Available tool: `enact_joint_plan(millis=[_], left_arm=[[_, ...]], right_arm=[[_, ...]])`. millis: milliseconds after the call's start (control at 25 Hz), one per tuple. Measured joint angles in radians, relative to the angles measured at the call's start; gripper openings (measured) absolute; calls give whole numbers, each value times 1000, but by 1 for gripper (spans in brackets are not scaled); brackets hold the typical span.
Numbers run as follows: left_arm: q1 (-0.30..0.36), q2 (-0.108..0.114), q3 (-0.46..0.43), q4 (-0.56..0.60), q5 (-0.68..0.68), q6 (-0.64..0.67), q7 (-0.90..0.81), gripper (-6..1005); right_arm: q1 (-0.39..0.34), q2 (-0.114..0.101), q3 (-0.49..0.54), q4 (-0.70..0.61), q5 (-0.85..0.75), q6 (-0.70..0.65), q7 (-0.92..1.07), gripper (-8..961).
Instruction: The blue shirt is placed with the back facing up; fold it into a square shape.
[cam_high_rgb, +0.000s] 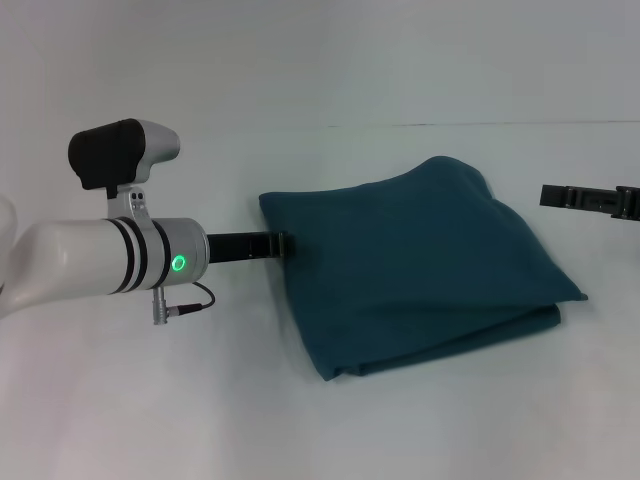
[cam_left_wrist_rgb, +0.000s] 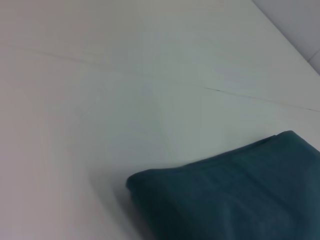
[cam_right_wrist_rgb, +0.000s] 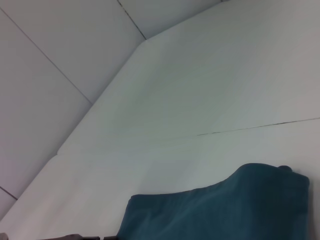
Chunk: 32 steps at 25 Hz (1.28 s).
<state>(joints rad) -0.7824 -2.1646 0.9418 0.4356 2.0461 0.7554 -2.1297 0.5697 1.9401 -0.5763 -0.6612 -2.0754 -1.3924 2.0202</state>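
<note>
Shirt: one shirt is lying on the table, just past the tip of the left gripper. It is looking folded into a thick, almost square pile.
Left gripper: it is touching the shirt's left edge. I cannot tell if its fingers are spread or pinching.
Right gripper: the right gripper is hanging apart from the shirt, farther back. Cannot tell its fingers either.
Done: folding is looking nearly finished.
Left: maybe only letting go and tidying.
Count: one shirt, two grippers.

The blue shirt lies folded (roughly square, layered) on the white table.
</note>
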Motion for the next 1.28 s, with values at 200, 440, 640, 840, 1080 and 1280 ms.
enact_joint_plan(millis=[200,440,640,840,1080,1280], left_arm=[[1,0,-5,6,-7,-18,11,-1],[-4,2,-10,23,-7,-50,24,-1],[-7,2,-10,59,-8,-76,27,0],[-24,5,-9,66,-9,-111,37,0],[-30,6,-4,66,-8,-132,40,-1],[-12,3,-10,78,-10,-149,49,67]], right_arm=[[-1,0,1,0,0,1,-1,826],[-1,2,1,7,3,6,-9,826],[-1,3,0,9,6,9,-12,827],[1,3,1,9,6,11,-13,828],[0,6,1,10,6,17,-14,830],[4,10,-3,10,3,27,-16,831]])
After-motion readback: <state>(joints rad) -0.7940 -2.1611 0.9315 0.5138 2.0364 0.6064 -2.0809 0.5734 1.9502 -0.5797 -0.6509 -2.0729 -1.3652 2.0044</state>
